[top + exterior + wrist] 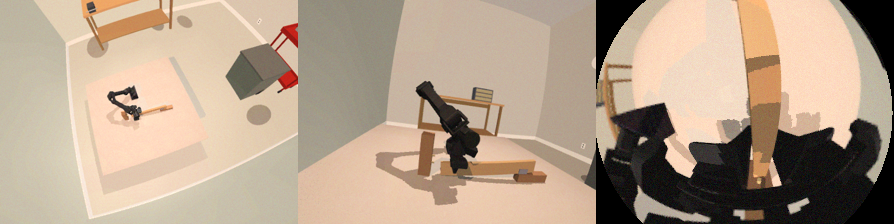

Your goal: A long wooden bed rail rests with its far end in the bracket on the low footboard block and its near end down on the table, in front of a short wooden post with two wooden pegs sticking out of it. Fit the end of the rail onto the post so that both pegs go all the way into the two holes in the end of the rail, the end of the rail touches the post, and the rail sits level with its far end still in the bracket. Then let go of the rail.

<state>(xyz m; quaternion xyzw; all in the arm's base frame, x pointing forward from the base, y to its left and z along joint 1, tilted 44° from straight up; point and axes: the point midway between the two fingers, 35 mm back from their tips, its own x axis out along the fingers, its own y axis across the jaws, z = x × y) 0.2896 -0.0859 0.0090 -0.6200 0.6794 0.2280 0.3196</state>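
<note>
The light wooden rail (154, 109) (498, 167) (764, 85) has its far end in the grey bracket (523, 171) on the low footboard block (535, 177) (170, 106). Its near end is low, at or close to the table; any thin gap under it is hard to tell. The darker post (426, 154) (124, 115) stands upright, apart from that end. Two small pegs stick out of it into the gap, the upper one (433, 155) and the lower one (433, 162). My gripper (458, 169) (756, 127) is shut on the rail near its near end. The holes are hidden.
The arm reaches over the post from its base (134, 92). The pale table top (145, 145) lies under everything. A wooden workbench (133, 25) (456, 128), a dark grey cabinet (257, 71) and a red cart (288, 79) stand beyond the table.
</note>
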